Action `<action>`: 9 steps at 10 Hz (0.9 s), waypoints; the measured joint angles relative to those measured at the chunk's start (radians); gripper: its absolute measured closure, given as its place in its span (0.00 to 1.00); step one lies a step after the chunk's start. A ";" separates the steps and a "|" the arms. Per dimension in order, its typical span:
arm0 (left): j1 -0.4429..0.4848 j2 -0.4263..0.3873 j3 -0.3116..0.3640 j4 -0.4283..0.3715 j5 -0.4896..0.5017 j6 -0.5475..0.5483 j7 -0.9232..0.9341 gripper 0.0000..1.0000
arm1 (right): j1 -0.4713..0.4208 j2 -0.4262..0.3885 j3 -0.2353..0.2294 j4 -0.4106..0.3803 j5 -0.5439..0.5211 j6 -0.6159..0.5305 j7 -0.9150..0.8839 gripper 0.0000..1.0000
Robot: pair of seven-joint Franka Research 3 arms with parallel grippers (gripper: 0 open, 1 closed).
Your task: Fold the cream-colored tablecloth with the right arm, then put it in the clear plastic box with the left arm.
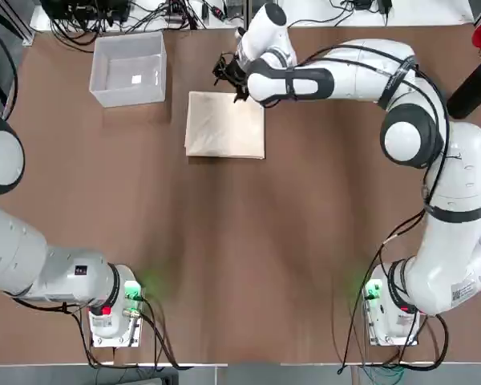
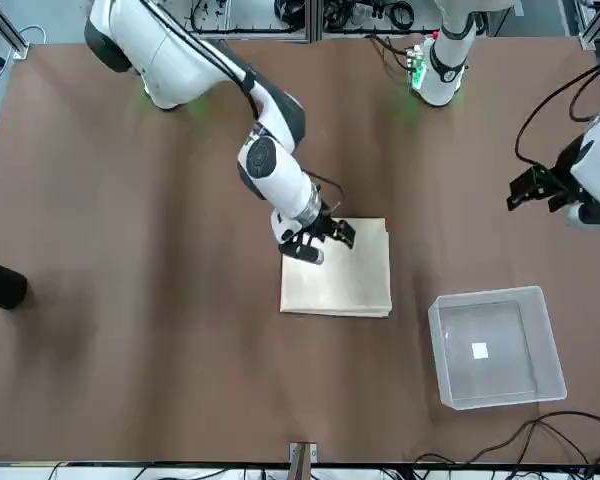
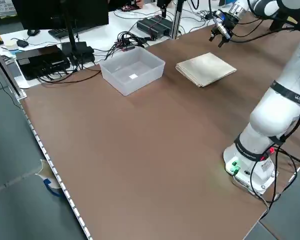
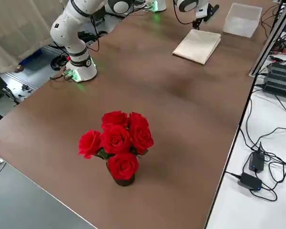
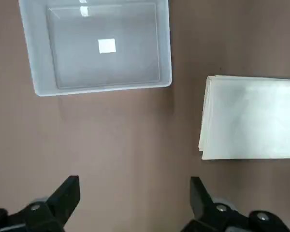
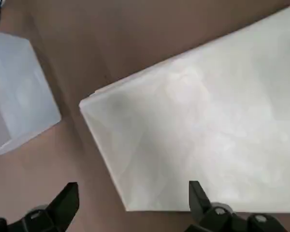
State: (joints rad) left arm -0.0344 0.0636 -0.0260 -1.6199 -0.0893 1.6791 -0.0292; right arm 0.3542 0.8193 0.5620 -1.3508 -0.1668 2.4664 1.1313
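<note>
We see the right end effector point(image 1: 227, 76), fingers apart and empty, above the folded cream-colored tablecloth point(image 1: 224, 125) lying beside the clear plastic box point(image 1: 130, 68), apparently ready for the open left end effector point(image 2: 540, 187).

Bare table point(image 1: 248, 241) around tablecloth point(image 1: 224, 125), box point(image 1: 129, 67) near, right claw point(image 1: 229, 78) overhead

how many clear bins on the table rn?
1. The clear plastic box sits on the table's far left part, empty apart from its label, just left of the folded cream-colored tablecloth and not touching it. No other bin shows in any view.
</note>
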 joint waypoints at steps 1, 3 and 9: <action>-0.003 0.003 -0.009 -0.041 -0.034 0.045 0.001 0.00 | -0.036 -0.016 0.013 0.008 -0.029 -0.071 -0.031 0.00; -0.008 0.010 -0.051 -0.162 -0.111 0.162 0.001 0.00 | -0.126 -0.082 0.032 0.003 -0.034 -0.226 -0.173 0.00; -0.019 0.213 -0.182 -0.329 -0.245 0.518 0.004 0.00 | -0.174 -0.437 -0.339 -0.064 0.169 -0.556 -0.688 0.00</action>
State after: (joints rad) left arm -0.0532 0.2770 -0.2081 -1.9493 -0.3345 2.1967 -0.0254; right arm 0.1804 0.3820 0.2229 -1.4145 0.0018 1.9109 0.4434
